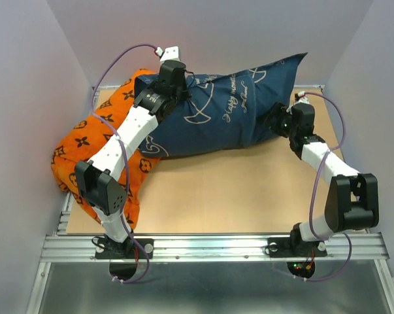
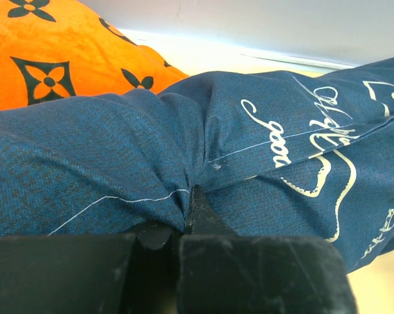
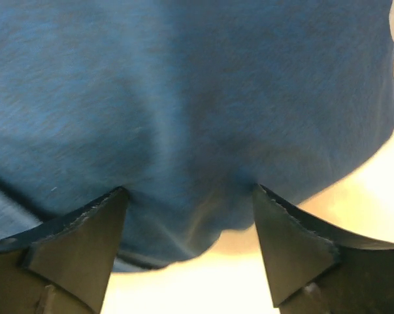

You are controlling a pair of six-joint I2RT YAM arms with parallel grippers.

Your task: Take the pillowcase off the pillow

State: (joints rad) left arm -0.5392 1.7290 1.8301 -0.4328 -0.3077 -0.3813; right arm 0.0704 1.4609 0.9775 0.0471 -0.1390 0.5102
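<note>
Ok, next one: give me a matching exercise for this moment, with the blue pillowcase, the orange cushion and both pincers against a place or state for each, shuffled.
Things:
1. navy blue fabric pillowcase with white drawings
2. orange soft cushion with black motifs
3. left pincer
4. right pincer

Places and states:
A. jaws open, blue cloth bulging between them
B. at the far left of the top view
C. shut, pinching a fold of blue cloth
D. spans the middle, from one pincer to the other

Pairs: 1-D, 2-B, 3-C, 4-A.
</note>
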